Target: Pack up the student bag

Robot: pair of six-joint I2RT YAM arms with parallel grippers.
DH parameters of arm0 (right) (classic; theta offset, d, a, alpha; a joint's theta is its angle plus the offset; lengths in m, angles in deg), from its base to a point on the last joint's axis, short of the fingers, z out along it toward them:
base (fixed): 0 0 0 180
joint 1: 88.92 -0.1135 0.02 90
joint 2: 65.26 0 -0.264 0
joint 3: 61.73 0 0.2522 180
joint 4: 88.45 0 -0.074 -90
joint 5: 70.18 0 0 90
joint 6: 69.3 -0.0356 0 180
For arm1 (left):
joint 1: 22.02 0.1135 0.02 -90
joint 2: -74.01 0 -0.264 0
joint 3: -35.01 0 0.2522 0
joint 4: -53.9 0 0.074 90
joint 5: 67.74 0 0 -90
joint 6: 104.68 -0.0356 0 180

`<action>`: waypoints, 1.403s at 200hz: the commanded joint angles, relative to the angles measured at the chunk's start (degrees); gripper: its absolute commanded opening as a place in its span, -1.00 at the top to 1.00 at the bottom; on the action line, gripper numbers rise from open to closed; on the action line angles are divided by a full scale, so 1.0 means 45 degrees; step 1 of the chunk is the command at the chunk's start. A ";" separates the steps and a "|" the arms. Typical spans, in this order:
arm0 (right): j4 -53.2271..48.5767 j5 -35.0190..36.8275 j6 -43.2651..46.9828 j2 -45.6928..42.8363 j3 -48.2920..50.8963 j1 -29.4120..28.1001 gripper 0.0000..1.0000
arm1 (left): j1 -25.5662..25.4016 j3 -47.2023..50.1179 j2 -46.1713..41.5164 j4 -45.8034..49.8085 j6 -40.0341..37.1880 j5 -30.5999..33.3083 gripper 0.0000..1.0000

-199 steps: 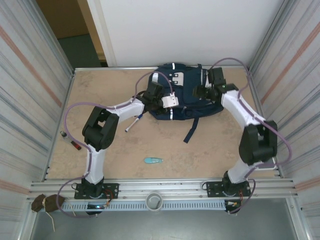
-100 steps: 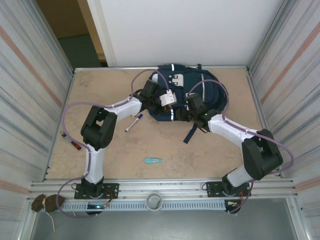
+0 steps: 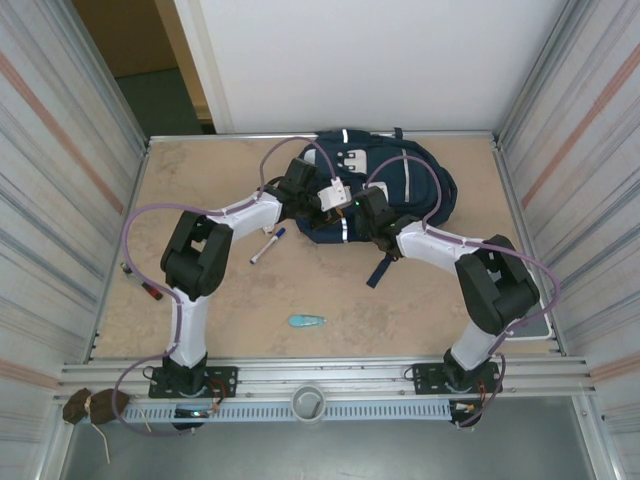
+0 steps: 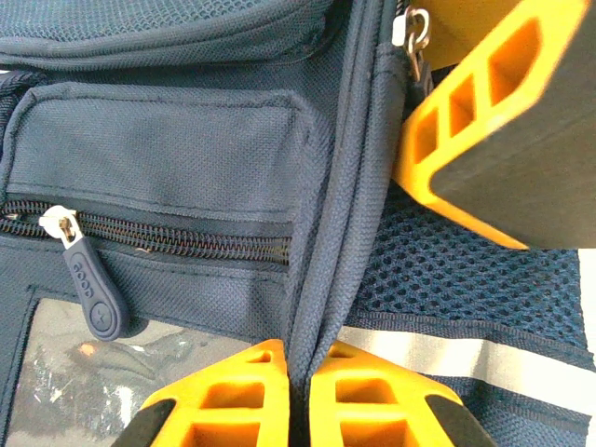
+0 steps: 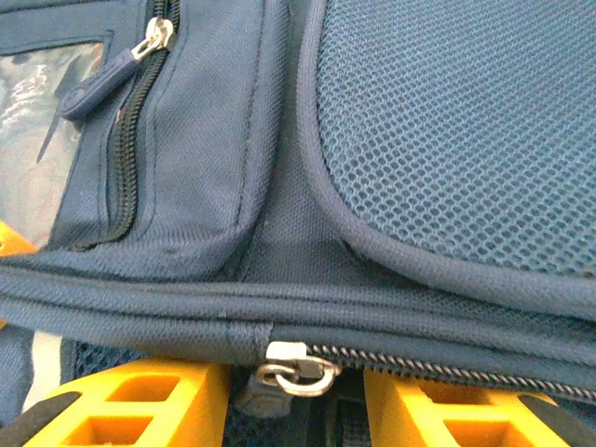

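Observation:
The student bag, a big navy backpack with pale stripes, lies at the back of the table. My left gripper is at its front left part. In the left wrist view this gripper is shut on a navy fabric ridge of the student bag, beside a zipped pocket. My right gripper sits just right of the left one. Its orange fingers stand apart on either side of a metal zipper slider at the end of a zipper on the student bag, without pinching it.
A white and blue pen lies left of the bag, with a small teal object nearer the front. A red and black item rests by the left wall. A dark bag strap trails onto the table. Metal walls close both sides.
My right arm has swung from the bag's right side to its front, beside the left gripper, and its jaws have narrowed. The left gripper stays shut on the bag, lifted slightly back.

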 commanded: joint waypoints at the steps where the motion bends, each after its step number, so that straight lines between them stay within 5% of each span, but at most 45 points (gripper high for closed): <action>1: 0.0061 0.1001 0.0268 0.0128 -0.0527 -0.0071 0.33 | -0.0029 -0.0411 -0.0431 0.0495 0.0135 -0.1334 1.00; 83: -0.1066 -0.0023 0.0765 -0.0713 -0.0454 0.0476 1.00 | 0.0038 -0.0174 -0.0431 0.0517 -0.0545 -0.0887 1.00; 204: -0.2554 -0.4746 -0.0089 -0.3153 0.1295 0.4125 1.00 | 0.0741 0.1002 -0.0976 -0.0801 -0.1720 0.0116 0.97; 229: -0.2154 -0.6067 -0.0240 -0.3264 0.1324 0.3847 1.00 | 0.0603 0.1313 -0.1382 -0.0855 -0.1821 0.0371 0.61; 252: -0.2081 -0.6468 -0.0361 -0.3447 0.1256 0.3367 1.00 | -0.0041 0.1858 -0.2117 -0.1191 -0.2089 0.0614 0.07; 280: -0.1928 -0.6920 -0.0728 -0.3688 0.1257 0.3035 1.00 | -0.1097 0.1815 -0.2243 -0.1471 -0.2737 0.1505 -0.17</action>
